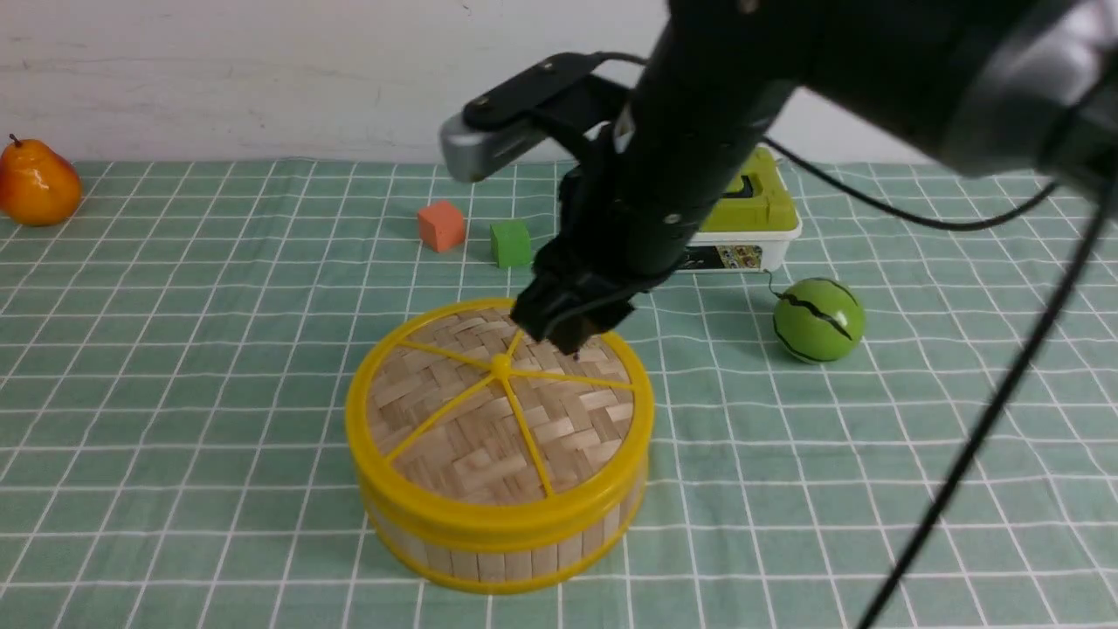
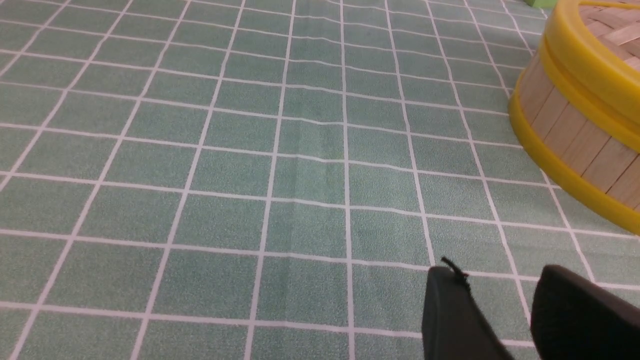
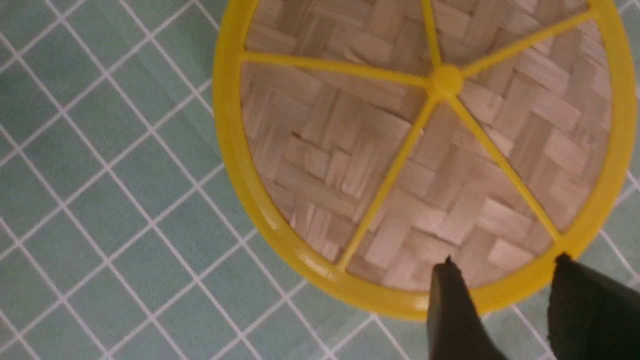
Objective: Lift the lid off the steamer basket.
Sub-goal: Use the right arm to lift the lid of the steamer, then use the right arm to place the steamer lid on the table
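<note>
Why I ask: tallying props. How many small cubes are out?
2: orange cube and green cube, side by side beyond the steamer basket; the arm may hide others.

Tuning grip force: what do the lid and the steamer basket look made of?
The lid: flat tan strips woven in a basket pattern, matte, looks like bamboo. Its rim, spokes and knob are glossy yellow with highlights, likely plastic. The steamer basket: wall of upright pale slats, matte, bamboo or wood. Its glossy yellow bands at top and bottom are likely plastic.
</note>
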`<state>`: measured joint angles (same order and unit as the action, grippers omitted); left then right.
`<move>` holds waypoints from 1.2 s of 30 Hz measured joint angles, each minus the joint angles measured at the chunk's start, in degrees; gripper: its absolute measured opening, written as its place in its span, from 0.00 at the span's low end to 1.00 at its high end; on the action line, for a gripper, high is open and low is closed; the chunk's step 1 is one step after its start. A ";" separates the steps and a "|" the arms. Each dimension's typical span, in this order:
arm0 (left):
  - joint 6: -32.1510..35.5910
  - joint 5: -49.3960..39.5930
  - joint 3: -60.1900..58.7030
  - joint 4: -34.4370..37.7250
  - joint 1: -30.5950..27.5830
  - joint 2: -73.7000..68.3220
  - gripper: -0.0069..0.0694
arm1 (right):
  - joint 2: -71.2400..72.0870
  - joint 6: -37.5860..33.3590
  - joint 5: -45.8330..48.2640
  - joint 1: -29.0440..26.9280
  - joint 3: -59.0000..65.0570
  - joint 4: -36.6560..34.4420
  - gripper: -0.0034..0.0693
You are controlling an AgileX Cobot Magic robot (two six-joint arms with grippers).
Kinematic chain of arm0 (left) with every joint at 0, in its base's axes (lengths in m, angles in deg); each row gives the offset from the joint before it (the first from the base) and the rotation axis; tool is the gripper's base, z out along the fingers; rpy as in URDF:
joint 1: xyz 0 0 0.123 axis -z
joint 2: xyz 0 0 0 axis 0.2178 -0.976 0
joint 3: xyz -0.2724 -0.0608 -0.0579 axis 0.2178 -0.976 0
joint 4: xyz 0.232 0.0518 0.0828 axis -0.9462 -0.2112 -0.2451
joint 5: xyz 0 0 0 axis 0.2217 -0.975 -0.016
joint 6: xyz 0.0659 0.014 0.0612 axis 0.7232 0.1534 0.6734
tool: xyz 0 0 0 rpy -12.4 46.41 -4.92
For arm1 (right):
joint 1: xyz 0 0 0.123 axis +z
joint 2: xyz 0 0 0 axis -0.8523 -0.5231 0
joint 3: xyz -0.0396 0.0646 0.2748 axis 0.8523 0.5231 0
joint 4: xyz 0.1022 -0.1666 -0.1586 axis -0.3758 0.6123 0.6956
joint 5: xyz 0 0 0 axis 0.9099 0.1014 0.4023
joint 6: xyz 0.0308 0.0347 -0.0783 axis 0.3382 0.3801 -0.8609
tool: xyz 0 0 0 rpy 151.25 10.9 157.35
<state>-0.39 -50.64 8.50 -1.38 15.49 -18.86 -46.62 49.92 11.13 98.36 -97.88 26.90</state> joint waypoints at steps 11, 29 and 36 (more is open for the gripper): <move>0.00 0.00 0.00 0.00 0.00 0.00 0.40 | -13.21 1.46 -6.60 0.65 -7.44 -0.16 0.69; 0.00 0.00 0.00 0.00 0.00 0.00 0.40 | -12.98 3.14 -6.98 0.70 -7.55 2.94 0.16; 0.00 0.00 0.00 0.00 0.00 0.00 0.40 | 1.22 1.77 -0.67 -2.38 -6.74 7.15 0.16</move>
<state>-0.39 -50.64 8.50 -1.38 15.49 -18.86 -45.40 51.70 10.46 95.99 -104.62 34.05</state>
